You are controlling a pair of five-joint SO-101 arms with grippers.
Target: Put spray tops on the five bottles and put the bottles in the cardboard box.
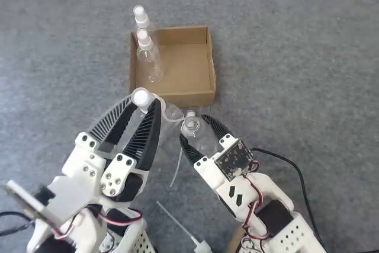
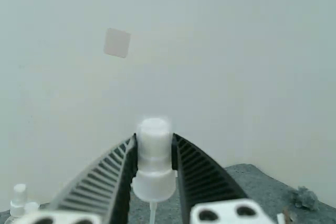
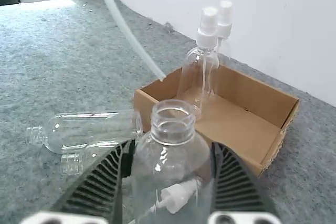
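My left gripper (image 1: 142,100) (image 2: 154,156) is shut on a white spray top (image 1: 141,96) (image 2: 154,153) and holds it up in the air; its thin dip tube (image 3: 134,38) hangs down slantwise. My right gripper (image 1: 193,128) (image 3: 170,148) is shut on a clear, upright bottle (image 1: 191,126) (image 3: 169,156) with an open neck, just in front of the cardboard box (image 1: 195,63) (image 3: 252,124). The spray top sits left of the bottle's mouth. Two capped bottles (image 1: 145,45) (image 3: 202,66) stand at the box's left side.
Two uncapped clear bottles (image 3: 84,129) lie on the grey carpet beside the box's front corner (image 1: 173,112). A loose spray top with its tube (image 1: 198,244) lies at the near edge between the arms. Another tube (image 1: 176,167) lies between the grippers. A white wall stands behind the box.
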